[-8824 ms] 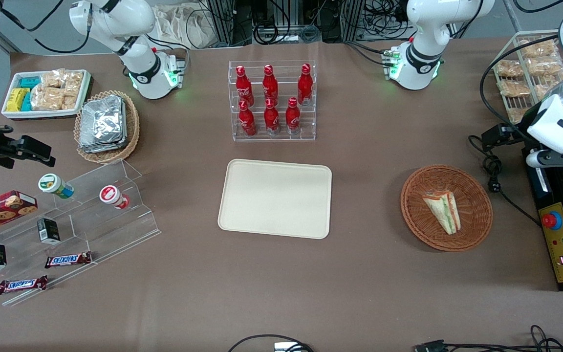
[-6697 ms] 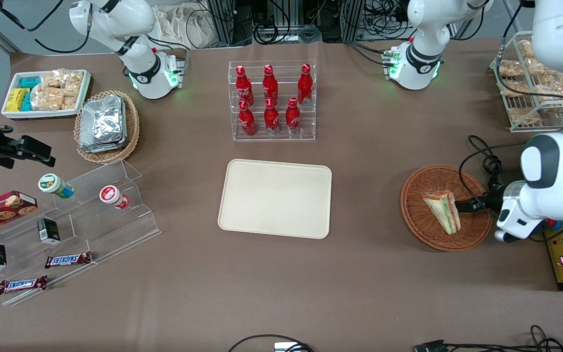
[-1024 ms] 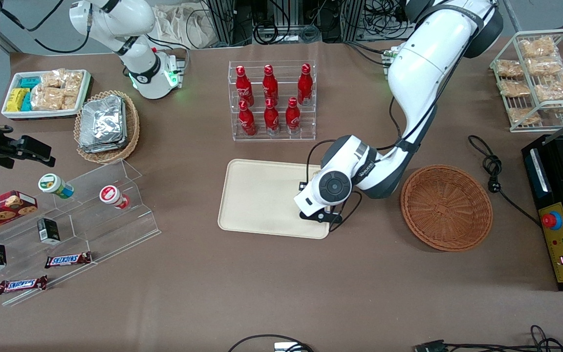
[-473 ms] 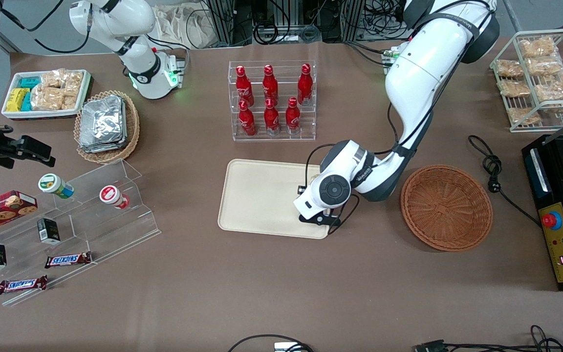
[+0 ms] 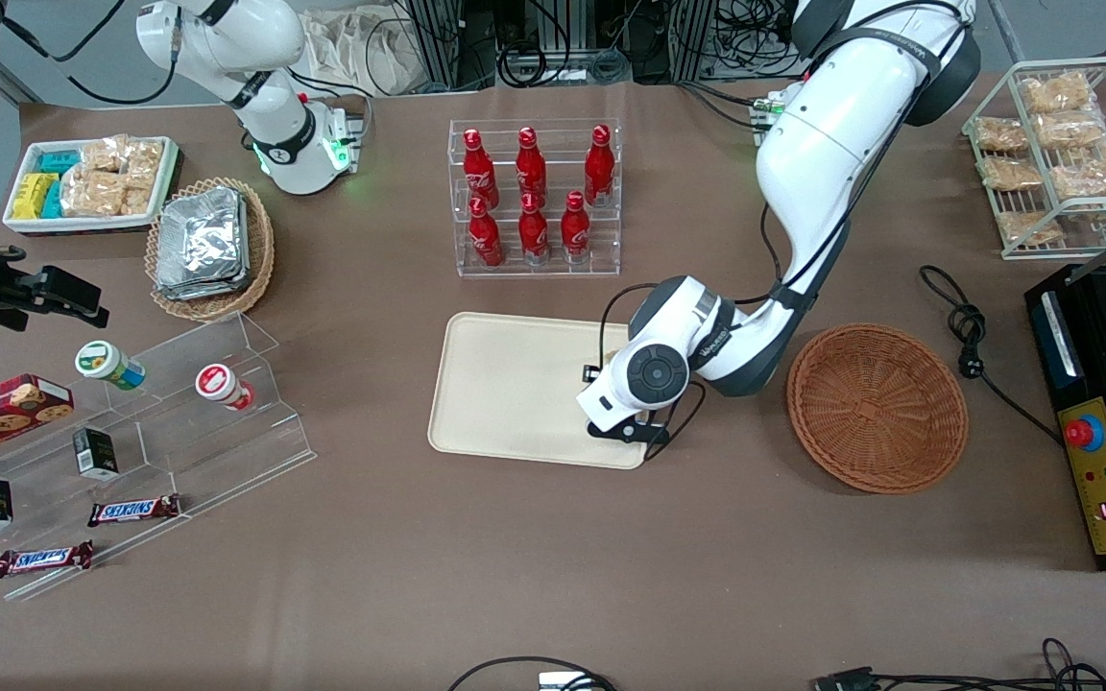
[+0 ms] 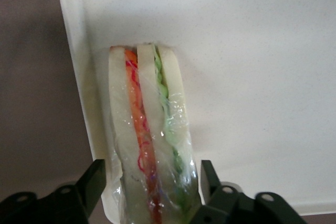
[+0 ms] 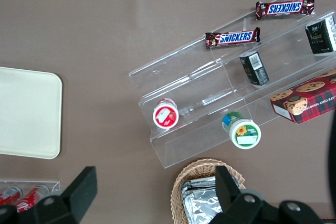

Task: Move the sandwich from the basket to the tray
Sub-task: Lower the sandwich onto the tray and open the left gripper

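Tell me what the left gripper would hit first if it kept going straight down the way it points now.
Probably the tray. The gripper points down with the sandwich between its fingers; whether the sandwich already rests on the tray is unclear.

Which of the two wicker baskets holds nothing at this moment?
The reddish-brown basket beside the tray, near the end effector gripping the sandwich. The tan basket holds foil packets.
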You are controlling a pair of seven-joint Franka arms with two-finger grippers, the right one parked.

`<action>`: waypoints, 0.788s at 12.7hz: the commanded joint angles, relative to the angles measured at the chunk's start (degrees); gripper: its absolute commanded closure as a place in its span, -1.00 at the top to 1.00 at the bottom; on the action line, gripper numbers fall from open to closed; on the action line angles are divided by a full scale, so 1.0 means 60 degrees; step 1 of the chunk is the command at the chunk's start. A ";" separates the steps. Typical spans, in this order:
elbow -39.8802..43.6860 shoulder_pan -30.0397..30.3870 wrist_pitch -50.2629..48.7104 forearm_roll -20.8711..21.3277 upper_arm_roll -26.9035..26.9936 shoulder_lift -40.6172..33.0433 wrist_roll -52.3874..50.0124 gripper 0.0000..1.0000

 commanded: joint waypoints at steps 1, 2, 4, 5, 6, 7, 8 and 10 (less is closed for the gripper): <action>0.0184 0.0040 0.0019 -0.0042 0.0040 -0.0127 -0.0092 1.00; 0.0344 0.0070 -0.0024 -0.0042 0.0040 -0.0215 -0.0092 1.00; 0.0463 0.0434 -0.0098 -0.0028 0.0026 -0.0594 -0.0077 1.00; 0.0463 0.0523 -0.0142 -0.0028 0.0040 -0.0901 -0.0019 1.00; 0.0449 0.0742 -0.0244 -0.0013 0.0040 -0.1238 0.0010 1.00; 0.0448 0.0976 -0.0520 0.0030 0.0040 -0.1618 0.0054 1.00; 0.0448 0.1254 -0.0929 0.0060 0.0040 -0.2028 0.0185 1.00; 0.0463 0.1651 -0.1721 0.0104 0.0055 -0.2892 0.0318 1.00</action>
